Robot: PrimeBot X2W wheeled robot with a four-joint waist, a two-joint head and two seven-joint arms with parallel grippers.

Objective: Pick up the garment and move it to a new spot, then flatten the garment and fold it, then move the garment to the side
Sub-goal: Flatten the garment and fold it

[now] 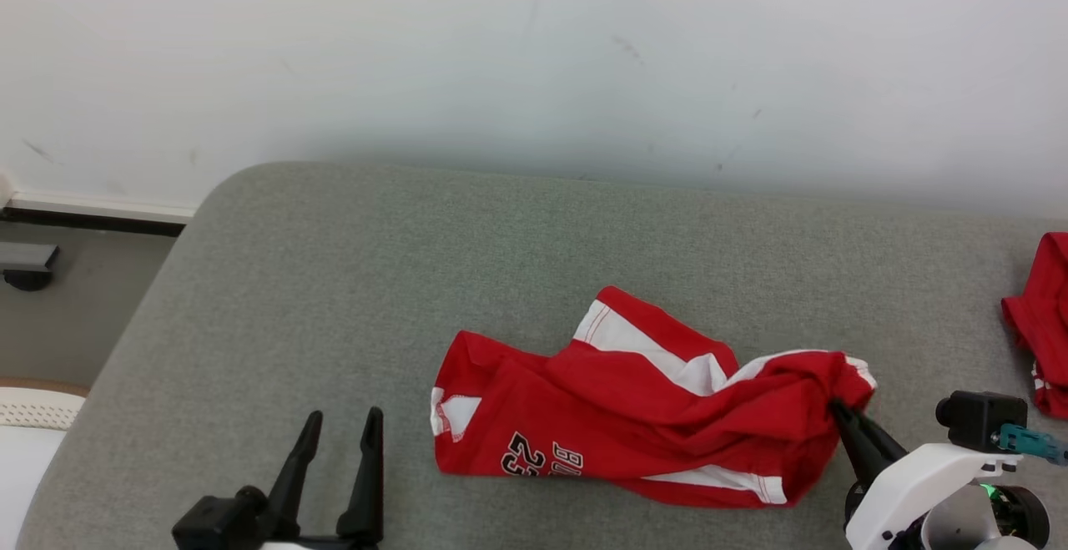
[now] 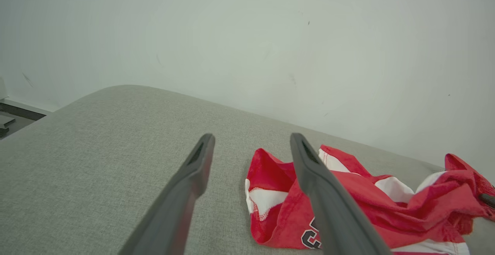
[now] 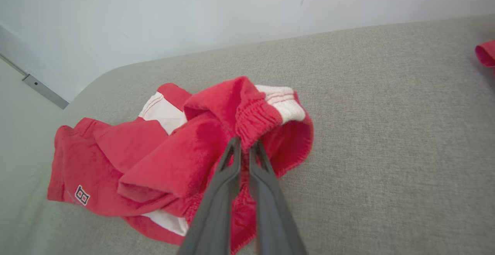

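Garment (image 1: 634, 400) crumpled, right gripper (image 3: 244, 143) pinched tight on its bunched edge — left gripper (image 1: 344, 416) wide apart, empty

Red garment (image 1: 634, 416), shorts-like, with white side stripes and white-trimmed hems. Crumpled and only partly spread on the grey upholstered surface (image 1: 334, 283), nearer its front edge than the wall. Flatter at the left end, with a white triangular inset at the hem and black-and-white print beside it: a "23" and the start of some letters, upside down in the head view. One leg folded back toward the wall, white stripe up. Bunched at the right end, elastic waistband gathered and pinched between the closed fingers of the right pincer (image 3: 244, 144).
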